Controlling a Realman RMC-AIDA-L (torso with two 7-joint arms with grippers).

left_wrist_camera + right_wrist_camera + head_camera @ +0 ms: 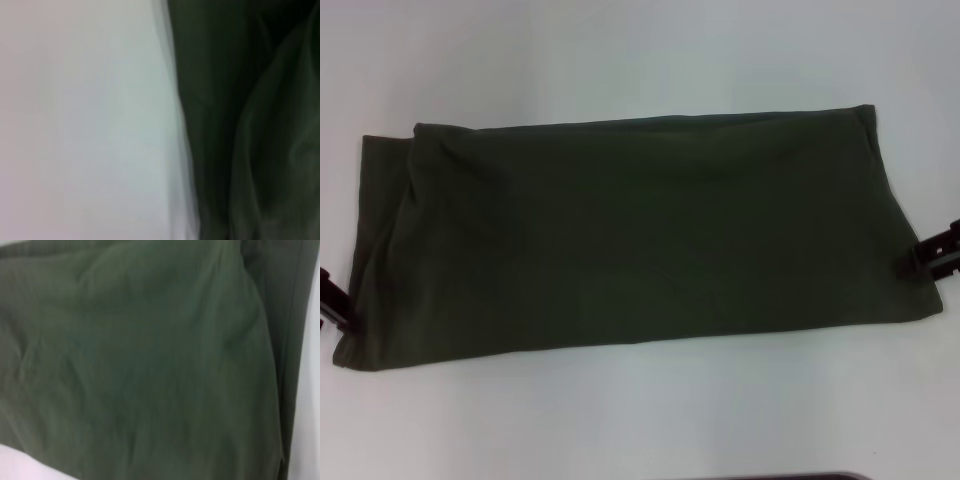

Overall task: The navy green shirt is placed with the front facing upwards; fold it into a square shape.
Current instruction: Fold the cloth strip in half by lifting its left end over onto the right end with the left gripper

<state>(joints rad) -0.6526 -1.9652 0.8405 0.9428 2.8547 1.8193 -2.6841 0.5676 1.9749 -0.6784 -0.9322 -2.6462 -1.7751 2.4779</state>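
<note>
Broadly, a white table (640, 420) fills the head view. Navy green shirt (630, 240) lies flat across its middle, already folded into a long band running side to side. No print, neck or sleeves showing on the upper face; plain dark olive cloth only. Far edge straight. Near edge slopes slightly, lower toward the robot's left. At the left end a second layer sticks out a little past the top layer, with a diagonal crease beside it.

Left gripper (332, 300): dark, only partly in view at the edge of the head view, right against the shirt's left end near the lower corner. Cannot tell whether its fingers are spread or pinching cloth.

Right gripper (930, 258): dark, also cut off by the edge, touching the shirt's right end about three quarters of the way down that short side. Finger state likewise not readable.

Left wrist view: shirt edge (250, 130) with soft folds, bare table (85, 120) beside it.

Right wrist view: almost all wrinkled green cloth (150, 365), very close.
</note>
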